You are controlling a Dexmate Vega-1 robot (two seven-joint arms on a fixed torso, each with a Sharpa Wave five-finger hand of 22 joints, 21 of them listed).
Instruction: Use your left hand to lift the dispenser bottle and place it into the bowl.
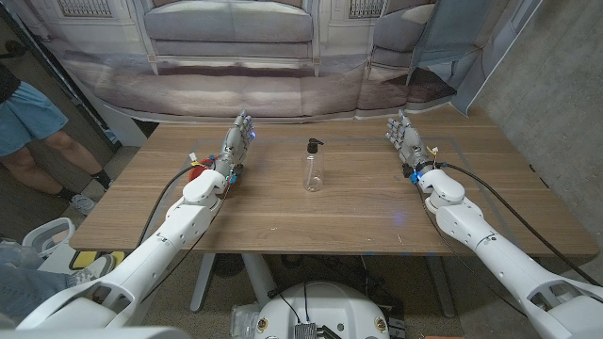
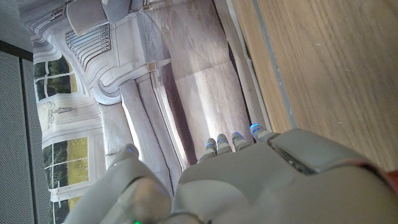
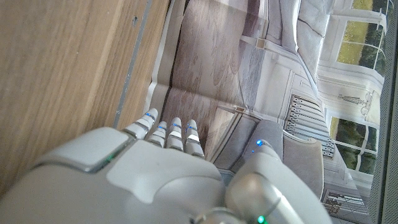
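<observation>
A clear dispenser bottle (image 1: 312,168) with a black pump stands upright at the middle of the wooden table (image 1: 311,221). My left hand (image 1: 238,140) is raised to its left, a good gap away, fingers apart and holding nothing. A red bowl (image 1: 195,170) lies under my left wrist, mostly hidden by the arm. My right hand (image 1: 405,138) stands on the far right side of the bottle, fingers apart and empty. In the left wrist view the back of my left hand (image 2: 261,180) points past the table's far edge. The right wrist view looks along my right hand (image 3: 155,180) the same way.
A person's legs in blue shorts (image 1: 28,122) are at the left, beyond the table's corner. A printed backdrop with a sofa (image 1: 231,38) hangs behind the far edge. A white object (image 1: 45,235) sits on the floor at the lower left.
</observation>
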